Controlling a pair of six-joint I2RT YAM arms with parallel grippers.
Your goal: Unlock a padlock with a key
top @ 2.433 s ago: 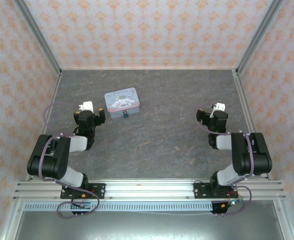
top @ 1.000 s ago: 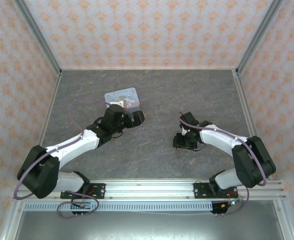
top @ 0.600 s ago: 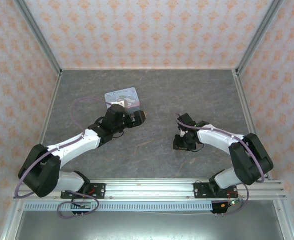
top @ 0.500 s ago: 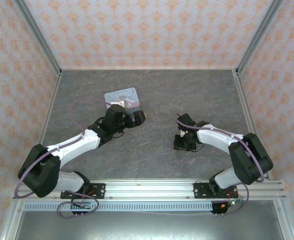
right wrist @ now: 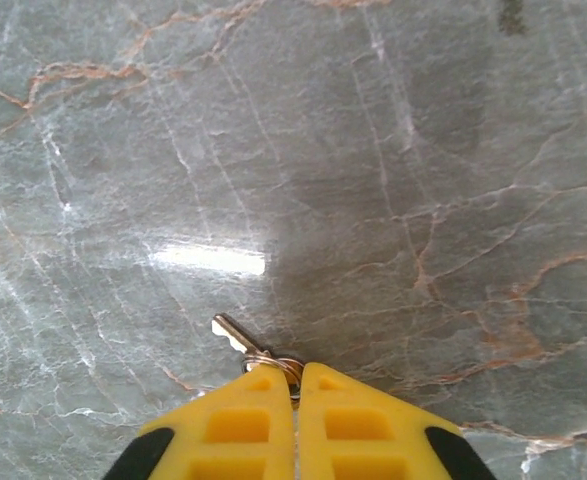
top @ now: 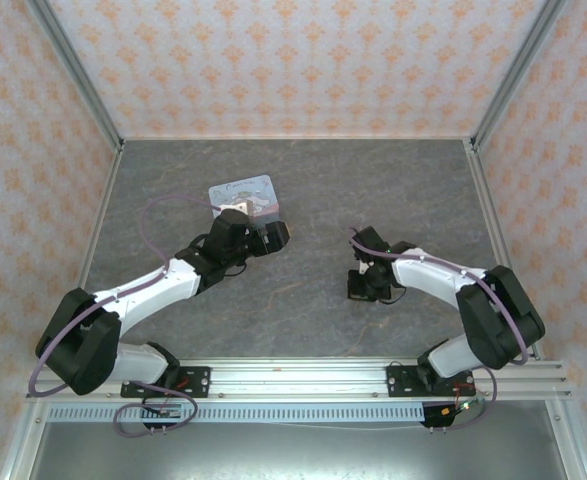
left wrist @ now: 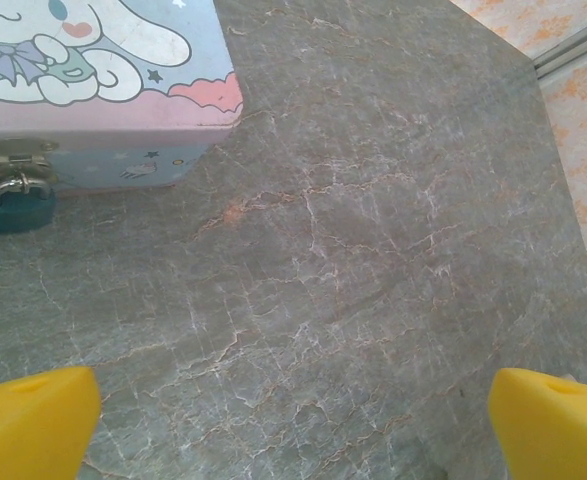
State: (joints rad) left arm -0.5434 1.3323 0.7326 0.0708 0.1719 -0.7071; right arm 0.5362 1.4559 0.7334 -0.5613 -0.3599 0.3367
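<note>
Evidently R gripper (right wrist: 295,372) is clenched on the key (right wrist: 231,333) by its ring end, blade left free (prob. for insertion). L gripper (left wrist: 293,392) gapes wide nr the padlock (left wrist: 15,206), which hangs on the tin (left wrist: 123,130) hasp, likely to steady it.

No text, number or brand is showing legibly anywhere; the tin (left wrist: 123,110) is displaying a cartoon dog and stars, without readable lettering.

Tiny teal padlock (left wrist: 18,207) hangs, shackle closed, on the front latch of a pastel tin (left wrist: 123,110). Thin metal key (right wrist: 235,335) lies flat, well right of the tin, ring pinched by the right tool (right wrist: 295,385).
</note>
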